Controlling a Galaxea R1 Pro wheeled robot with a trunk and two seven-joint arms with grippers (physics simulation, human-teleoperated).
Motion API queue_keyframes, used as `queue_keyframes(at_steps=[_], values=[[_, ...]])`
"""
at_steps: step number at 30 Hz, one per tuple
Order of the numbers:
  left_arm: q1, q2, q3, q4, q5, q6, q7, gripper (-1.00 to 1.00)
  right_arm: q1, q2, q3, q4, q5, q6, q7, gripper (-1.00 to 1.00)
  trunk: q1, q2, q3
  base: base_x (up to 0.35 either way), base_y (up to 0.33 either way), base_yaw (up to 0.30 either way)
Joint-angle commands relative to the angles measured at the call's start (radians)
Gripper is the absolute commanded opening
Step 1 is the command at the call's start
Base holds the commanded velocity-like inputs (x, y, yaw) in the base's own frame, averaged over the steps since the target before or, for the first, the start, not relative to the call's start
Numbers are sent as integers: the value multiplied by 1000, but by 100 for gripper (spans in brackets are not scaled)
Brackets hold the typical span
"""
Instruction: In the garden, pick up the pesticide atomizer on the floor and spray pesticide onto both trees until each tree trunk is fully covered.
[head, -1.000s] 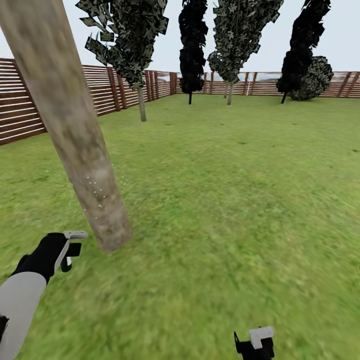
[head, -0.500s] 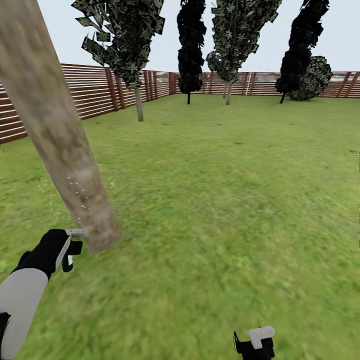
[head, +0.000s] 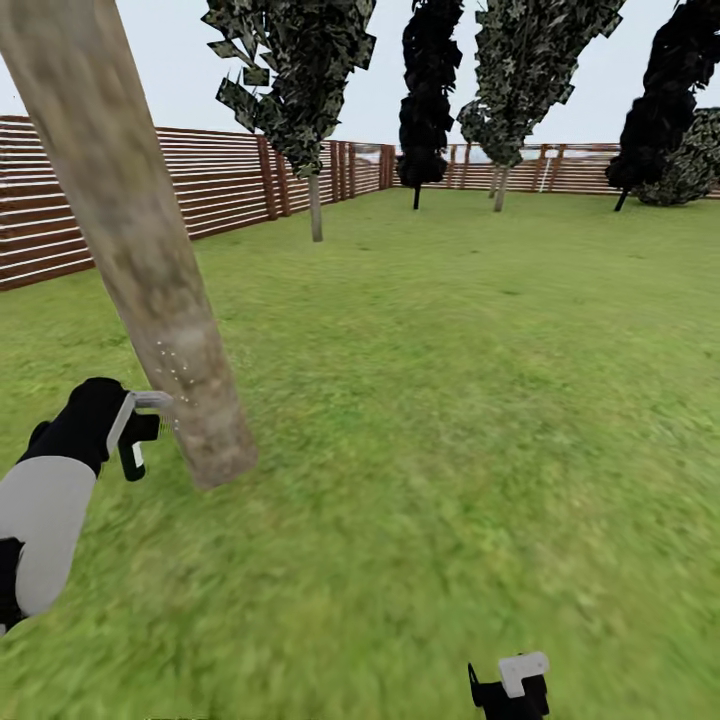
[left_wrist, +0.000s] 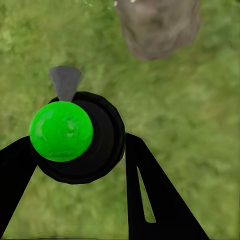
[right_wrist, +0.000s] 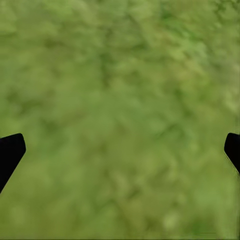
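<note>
The left gripper (left_wrist: 75, 165) grips the atomizer (left_wrist: 67, 132), nozzle near the trunk (head: 150, 270). The right gripper (right_wrist: 120, 150) is open over grass. Spray may miss the trunk's far side, probably leaving bare patches.

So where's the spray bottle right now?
In the left claw, at the head view's left, just beside the base of the near tree trunk; the left wrist view shows the pesticide atomizer between the fingers.

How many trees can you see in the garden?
6. A thick tree trunk stands close beside the left gripper. Along the fence: a leafy tree, a dark conifer, another leafy tree, a dark conifer, and a round shrub. More may be out of frame.
</note>
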Motion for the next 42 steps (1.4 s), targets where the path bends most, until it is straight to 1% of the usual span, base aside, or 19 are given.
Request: queue_keyframes(at_steps=[1,11,21,29,42], values=[[-1,0,3,-1,-5,4,-2,-100,-1,0,4,0,10,0,-10,100,0,0,-1,205,-204,206],[6,1,1,-1,-5,3,1,-100,-1,-2,3,1,10,-1,-10,100,0,0,-1,266,-54,16],[-3,1,5,-2,-5,3,2,-100,-1,0,4,0,10,-1,-10,100,0,0,-1,27,-259,29],[-4,1,3,-2,-5,3,4,-100,-1,0,4,0,10,-2,-10,100,0,0,-1,225,-188,252],[-4,1,3,-2,-5,5,4,-100,0,-1,4,2,10,-1,-10,100,0,0,-1,184,-220,10]])
